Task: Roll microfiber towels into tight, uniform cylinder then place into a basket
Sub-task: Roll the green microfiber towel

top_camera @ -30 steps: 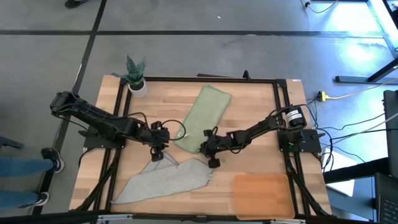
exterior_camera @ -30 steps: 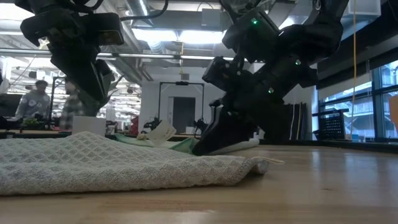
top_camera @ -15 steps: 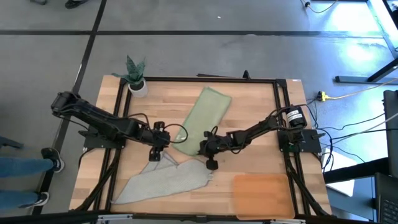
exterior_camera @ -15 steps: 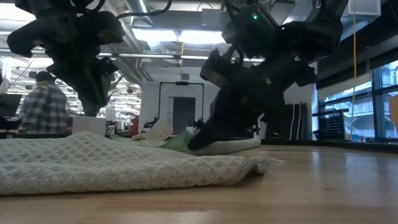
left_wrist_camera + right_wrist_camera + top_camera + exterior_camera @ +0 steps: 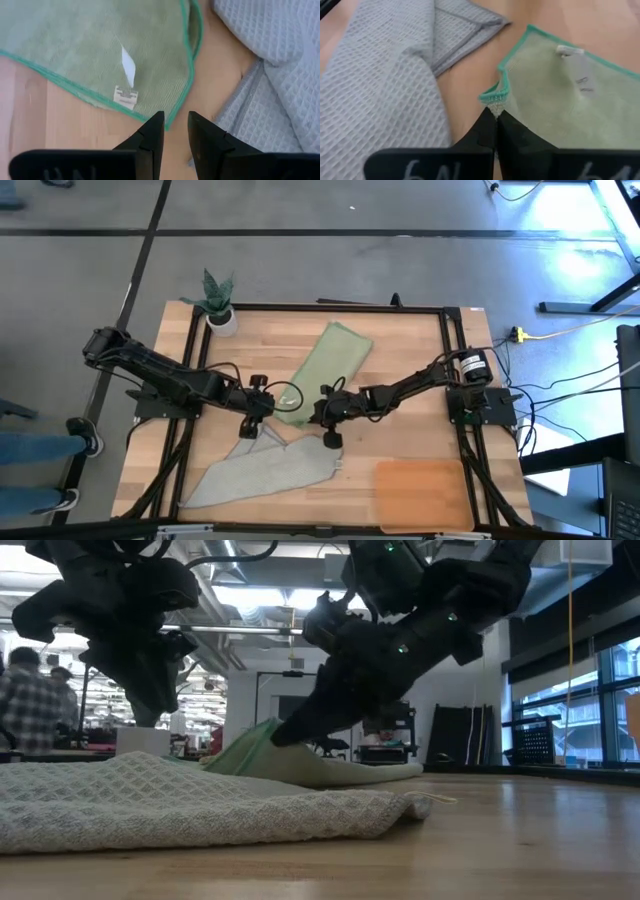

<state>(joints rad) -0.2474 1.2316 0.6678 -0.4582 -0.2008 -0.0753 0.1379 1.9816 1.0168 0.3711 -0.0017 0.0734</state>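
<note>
The sage green microfiber towel (image 5: 326, 370) lies spread as a long slanted strip in the middle of the high view, its far end toward the upper centre of the worktop (image 5: 400, 340) and its near end between the two arms. It is not rolled yet. At that near end the right end effector (image 5: 495, 120) has its fingers pinched shut on a green-edged corner, and in the low view that corner is lifted clear of the wood while the rest of the cloth trails down behind it. A white care label (image 5: 126, 80) shows on the towel's upper face just ahead of the left end effector (image 5: 175, 131), whose fingers stand slightly parted with nothing between them, hovering right at the towel's hem.

The grey waffle-weave towel (image 5: 262, 473) lies flat and rumpled at the lower left of the high view, just beside the green one and untouched by either arm. It fills the left foreground of the low view.

The basket (image 5: 422, 495), a flat orange-brown tray at the lower right of the high view, holds nothing. A small potted plant (image 5: 219, 302) stands at the upper left corner of the worktop, well apart from the work.

By my reading the task is barely begun: the first fold of the green towel is only starting, and both rolls and both placements remain.
</note>
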